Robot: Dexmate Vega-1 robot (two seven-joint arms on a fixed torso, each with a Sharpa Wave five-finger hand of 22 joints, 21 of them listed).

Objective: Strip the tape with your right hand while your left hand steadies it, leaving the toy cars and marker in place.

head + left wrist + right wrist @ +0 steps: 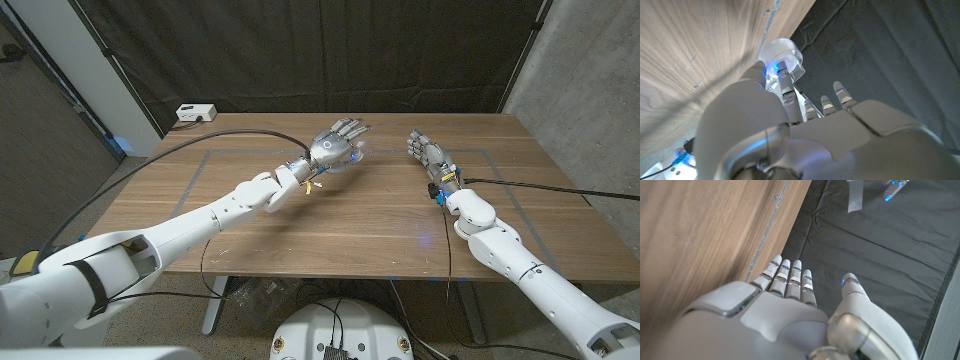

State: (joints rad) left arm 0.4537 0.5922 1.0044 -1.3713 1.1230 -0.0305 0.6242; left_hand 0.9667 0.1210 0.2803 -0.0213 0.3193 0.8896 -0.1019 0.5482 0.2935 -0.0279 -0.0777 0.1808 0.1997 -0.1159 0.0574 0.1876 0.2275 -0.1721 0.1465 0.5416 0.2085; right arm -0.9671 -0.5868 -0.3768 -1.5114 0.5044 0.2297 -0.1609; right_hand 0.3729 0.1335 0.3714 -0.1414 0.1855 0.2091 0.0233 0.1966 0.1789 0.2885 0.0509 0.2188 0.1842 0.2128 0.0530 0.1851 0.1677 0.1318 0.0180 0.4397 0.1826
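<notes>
Two robot hands are over the wooden surface (330, 225), one on each arm. Left robot hand (337, 149) is raised above the middle of the surface and holds one roll of clear tape (352, 156); in the left wrist view the tape (783, 58) sits against the thumb side of this hand (805, 135), with blue light shining through it. Under the left wrist one small yellowish thing (312, 186) is seen, but it is too small to tell what it is. Right robot hand (427, 153) is on the right side, raised above the surface and well apart from the left one; its fingers are stretched out side by side with the thumb apart, and it holds nothing. The right wrist view shows the same: this hand (790, 305) has straight fingers (790, 277) beside the surface edge. Pale tape lines (200, 170) are marked on the surface, forming an outline. Farther away, at the far left corner, one white box (195, 113) lies on the surface. One dark curtain (330, 50) closes the background.
</notes>
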